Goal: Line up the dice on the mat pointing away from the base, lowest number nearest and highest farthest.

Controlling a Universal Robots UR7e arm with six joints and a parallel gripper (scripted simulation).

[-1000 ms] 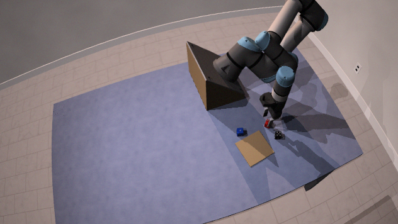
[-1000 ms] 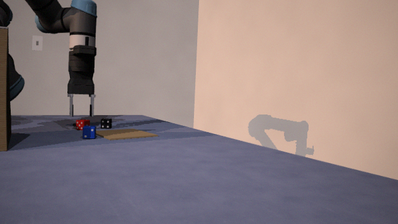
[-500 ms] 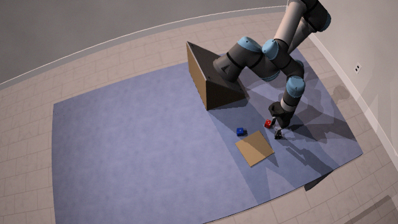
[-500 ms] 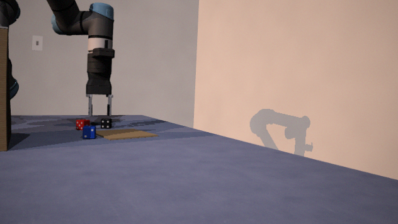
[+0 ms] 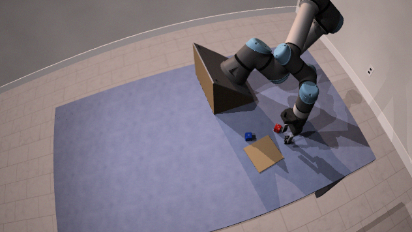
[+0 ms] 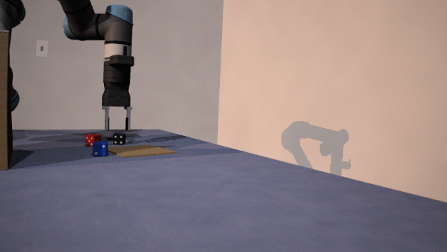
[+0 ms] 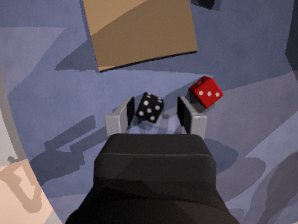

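The tan mat point(image 5: 262, 156) point(image 6: 145, 151) point(image 7: 142, 37) lies flat with no die on it. The blue die point(image 5: 248, 136) point(image 6: 100, 149) stands beside the mat, one pip on top. The red die point(image 5: 277, 128) point(image 6: 93, 139) point(image 7: 206, 93) stands off the mat with three on top. The black die point(image 6: 119, 139) point(image 7: 149, 107) shows five on top, also off the mat; in the top view a finger partly hides it. My gripper point(image 5: 286, 135) point(image 6: 117, 125) point(image 7: 155, 105) is open and empty, above the black die, which appears between the fingers in the wrist view, nearer the left one.
The robot's base stands on a wedge-shaped block point(image 5: 203, 79) point(image 6: 3, 102) behind the dice. The red die is just outside the right finger in the wrist view. The blue table top point(image 5: 130, 146) point(image 6: 212, 198) extends around the mat, with arm shadows across it.
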